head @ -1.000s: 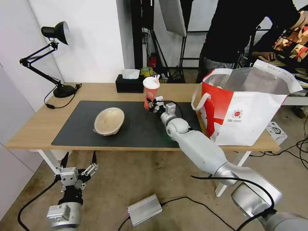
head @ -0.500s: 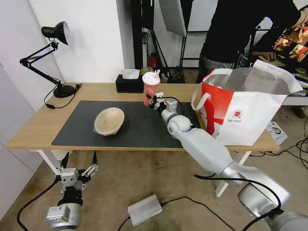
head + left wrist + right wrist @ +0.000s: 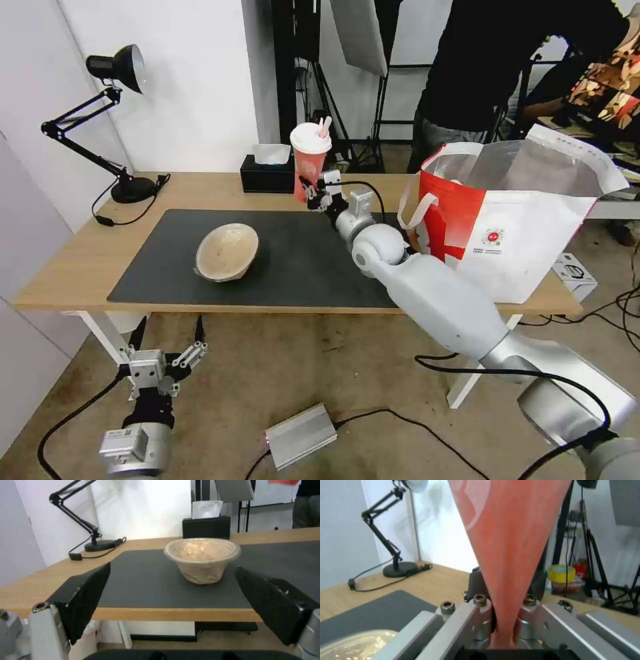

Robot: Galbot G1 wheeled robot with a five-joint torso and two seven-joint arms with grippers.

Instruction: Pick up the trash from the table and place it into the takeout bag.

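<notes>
Trash in hand is the red drink cup (image 3: pixel 310 163) with its white lid, and the right gripper (image 3: pixel 312 193) is pinching it low on the body, upright and clear of the dark grey mat (image 3: pixel 293 267). From the right wrist view the jaws are pressing into the tapered base of the cup (image 3: pixel 506 555) from both sides. Taking the takeout bag (image 3: pixel 507 220) as the landmark, the cup is hanging well to the left of its open mouth, at about the height of its rim, near the black tissue box (image 3: pixel 267 175). The shallow beige bowl (image 3: pixel 227 251) is sitting on the mat farther from the bag, beyond the cup. The left gripper (image 3: pixel 167 350) is waiting with fingers spread wide, in front of the near edge of the table (image 3: pixel 80 267) and far from the bag, facing the bowl (image 3: pixel 201 558).

The carry step appears under way. The next move calls for bringing the cup over the bag's foil-lined opening, clearing the near loop handle (image 3: pixel 413 203), before letting go.
</notes>
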